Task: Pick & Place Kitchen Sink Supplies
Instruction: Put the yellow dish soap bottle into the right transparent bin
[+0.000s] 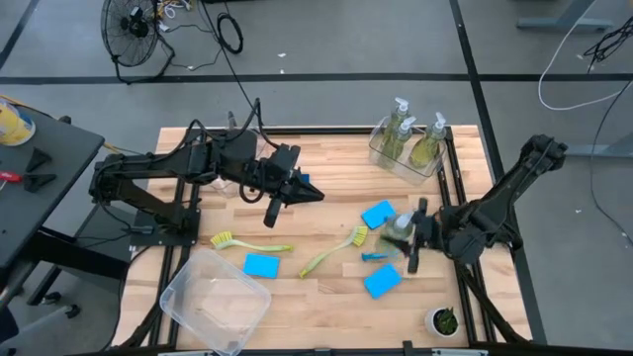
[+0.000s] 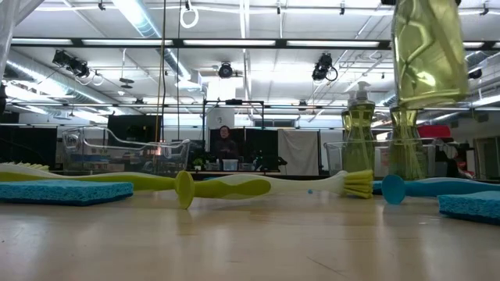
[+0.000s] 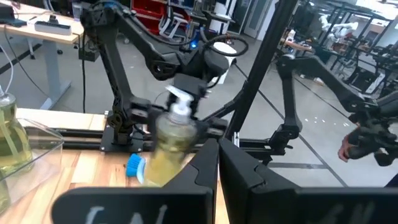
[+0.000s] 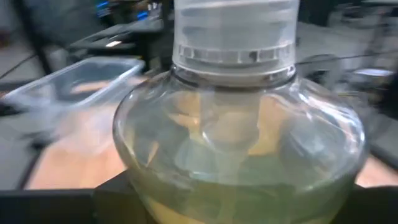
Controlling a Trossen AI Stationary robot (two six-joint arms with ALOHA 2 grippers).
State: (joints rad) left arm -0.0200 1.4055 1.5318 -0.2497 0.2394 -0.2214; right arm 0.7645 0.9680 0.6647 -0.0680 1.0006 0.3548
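Right gripper [image 1: 407, 237] is clamped on a soap bottle [image 1: 399, 226], lifted clear of the table [image 1: 326, 297] near its right edge, roughly mid-depth. The right wrist view is filled by the bottle's shoulder and cap, so the grip sits high on the body. The low view shows its base hanging above the wood.

Left gripper [image 1: 285, 190] hovers over the table's left-centre with nothing in it; fingers look nearly together.

Three more bottles stand in the small bin [image 1: 391, 156] at the far right corner. The big bin [image 1: 213, 297] at the near left corner looks empty. Loose on the table: three sponges [image 1: 262, 265], a green brush [image 1: 331, 253] mid-table, another near the left edge, and a blue brush [image 1: 374, 256] just beside the held bottle.

My read: the bottle goes to the small bin with the others.
- Keep it upright; liquid sloshes, so move slowly.
- Carry high enough to clear the bin rim and the pump heads.
- Lower into the free gap, not onto a neighbour.
- Release only once the base is down.
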